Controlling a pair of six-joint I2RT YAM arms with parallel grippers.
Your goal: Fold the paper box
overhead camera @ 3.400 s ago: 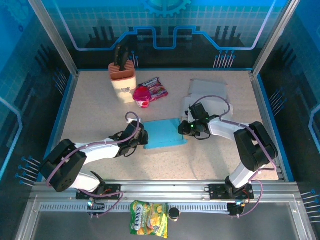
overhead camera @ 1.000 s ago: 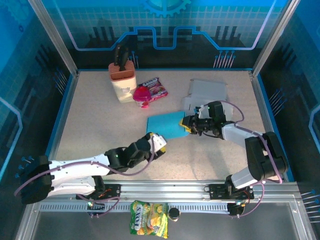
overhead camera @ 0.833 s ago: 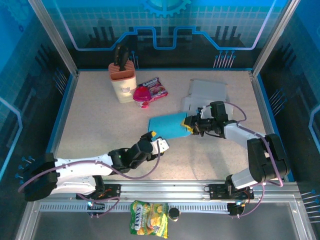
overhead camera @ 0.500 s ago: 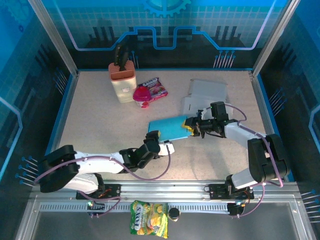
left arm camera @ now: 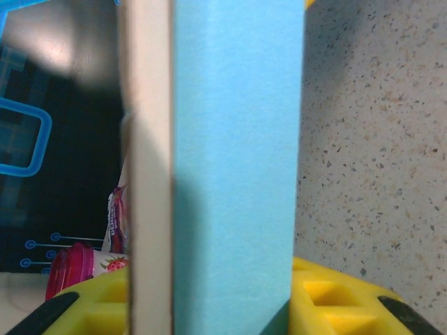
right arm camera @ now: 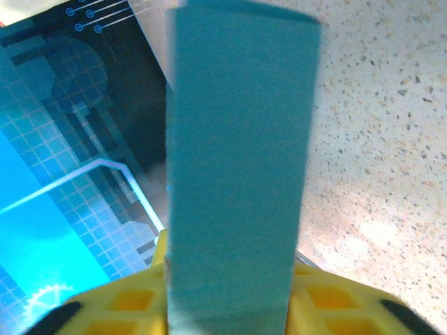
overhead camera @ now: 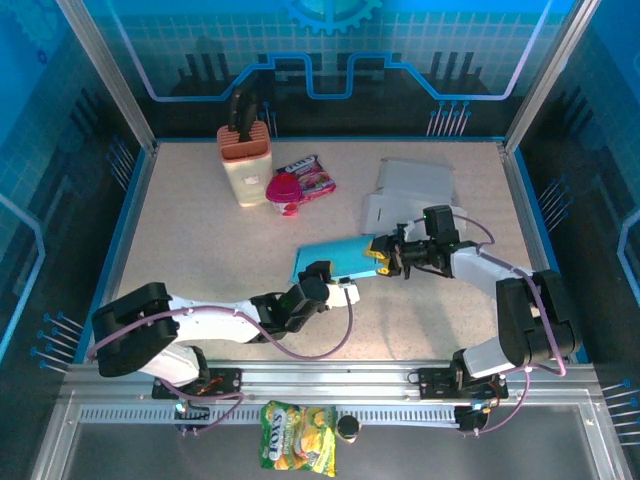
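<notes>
The blue paper box (overhead camera: 335, 259) is up in the air above the middle of the table, held from two sides. My left gripper (overhead camera: 324, 280) is at its near edge, and in the left wrist view the box (left arm camera: 237, 174) fills the gap between the yellow fingers (left arm camera: 335, 296), with a beige inner face on its left. My right gripper (overhead camera: 380, 254) holds the box's right end; in the right wrist view the blue panel (right arm camera: 237, 174) stands between the yellow fingers (right arm camera: 122, 300), touching both.
A knife block (overhead camera: 245, 158), a pink cup (overhead camera: 284, 192) and a snack packet (overhead camera: 311, 175) stand at the back left. Grey flat cardboard (overhead camera: 415, 188) lies behind the right gripper. A chips bag (overhead camera: 298, 436) rests on the front rail.
My left arm shifted a little right and rose, with its fingers on the box. The right gripper kept the box's right end, rising and turning.
</notes>
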